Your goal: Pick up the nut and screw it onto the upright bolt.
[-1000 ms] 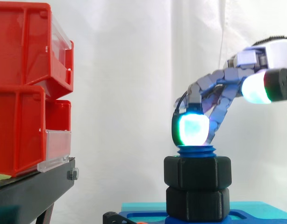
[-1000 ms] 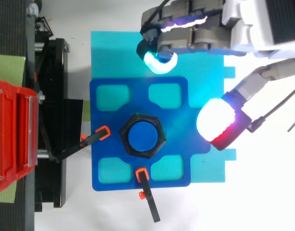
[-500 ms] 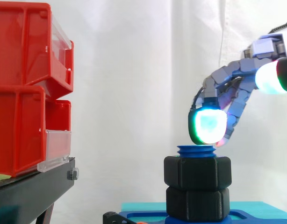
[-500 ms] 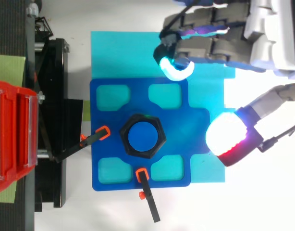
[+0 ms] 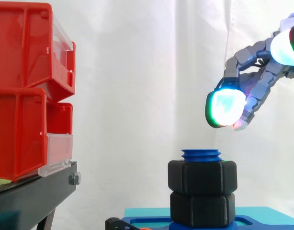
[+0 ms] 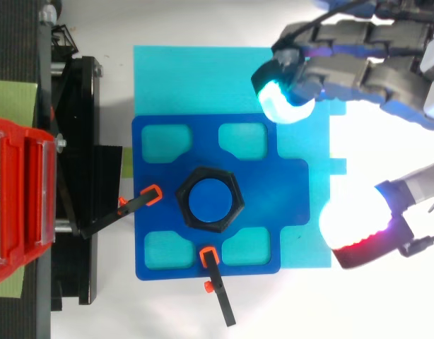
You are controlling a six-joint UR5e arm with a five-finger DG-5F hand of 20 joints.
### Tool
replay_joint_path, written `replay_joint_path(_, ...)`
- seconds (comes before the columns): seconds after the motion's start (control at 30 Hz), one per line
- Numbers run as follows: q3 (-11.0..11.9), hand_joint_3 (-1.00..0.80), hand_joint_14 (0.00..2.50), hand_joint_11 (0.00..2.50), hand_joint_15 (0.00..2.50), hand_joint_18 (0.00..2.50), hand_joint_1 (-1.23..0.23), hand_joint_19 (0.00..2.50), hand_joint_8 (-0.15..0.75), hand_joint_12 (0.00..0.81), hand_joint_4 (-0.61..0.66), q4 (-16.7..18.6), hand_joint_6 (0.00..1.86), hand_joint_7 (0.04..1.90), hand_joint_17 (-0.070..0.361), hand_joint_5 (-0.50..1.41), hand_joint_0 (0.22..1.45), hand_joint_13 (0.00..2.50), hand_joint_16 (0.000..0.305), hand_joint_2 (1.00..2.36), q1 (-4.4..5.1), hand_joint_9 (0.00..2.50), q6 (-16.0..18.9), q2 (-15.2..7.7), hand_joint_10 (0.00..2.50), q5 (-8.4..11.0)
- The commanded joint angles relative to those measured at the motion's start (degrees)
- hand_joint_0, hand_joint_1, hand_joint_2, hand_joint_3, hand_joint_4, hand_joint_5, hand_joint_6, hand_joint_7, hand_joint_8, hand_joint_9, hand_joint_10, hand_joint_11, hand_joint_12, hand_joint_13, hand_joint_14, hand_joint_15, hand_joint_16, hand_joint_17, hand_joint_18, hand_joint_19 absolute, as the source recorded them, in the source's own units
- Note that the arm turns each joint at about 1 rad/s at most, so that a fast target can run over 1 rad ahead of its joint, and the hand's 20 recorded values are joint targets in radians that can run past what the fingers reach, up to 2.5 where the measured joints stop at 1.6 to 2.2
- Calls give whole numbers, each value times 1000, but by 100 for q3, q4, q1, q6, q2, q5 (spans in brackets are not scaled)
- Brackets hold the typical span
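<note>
A black hex nut [image 5: 202, 176] sits on the upright blue bolt [image 5: 201, 154], on top of a second black hex piece [image 5: 202, 208]; the bolt's threaded tip pokes out above it. From above, the nut [image 6: 210, 181] rings the bolt's round blue top [image 6: 209, 200]. My hand [image 5: 262, 72] hangs up and to the right of the bolt, apart from it and holding nothing. Its fingers are loosely bent, with a cyan-green fingertip [image 5: 226, 108] well above the nut. In the top view the hand [image 6: 365, 63] is beyond the fixture's right edge, with the glowing thumb pad [image 6: 355, 222] spread away from the fingers.
The bolt stands in a dark blue fixture plate [image 6: 153, 240] on a cyan base [image 6: 182, 78]. Two black clamps with orange tips [image 6: 217, 282] [image 6: 125, 208] reach in at its front and left. Red bins [image 5: 22, 96] on a black stand [image 5: 32, 191] fill the left.
My hand has lifted off the bolt's top and drawn back up and to the right. The nut and bolt have stayed still.
</note>
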Motion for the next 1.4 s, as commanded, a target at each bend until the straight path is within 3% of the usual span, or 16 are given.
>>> replay_joint_path(0.0, -11, -500, 0, 0, 0, 123, -255, 0, 268, 305, 230, -26, 503, 886, 70, -125, 484, 445, 31, 1000, 48, 788, 382, 3, 0, 274)
replay_joint_path(0.13, -11, -500, 0, 0, 0, 0, -288, 0, 251, 309, 191, -8, 502, 778, 73, -150, 486, 323, 33, 1000, 48, 670, 733, -6, 0, 336)
replay_joint_path(0.47, -11, -500, 0, 0, 0, 0, -339, 0, 231, 332, 155, 369, 501, 661, 81, -187, 502, 107, 36, 1000, 48, 487, 795, -6, 0, 371)
replay_joint_path(0.87, -3, -500, 0, 0, 0, 0, -362, 0, 207, 338, 106, 53, 501, 632, 88, -215, 507, 10, 39, 1000, 48, 319, 795, -6, 0, 362)
replay_joint_path(1.37, -11, -500, 0, 0, 0, 0, -346, 0, 207, 352, 97, 44, 501, 590, 96, -234, 482, 13, 43, 1000, 48, 227, 786, -6, 0, 371)
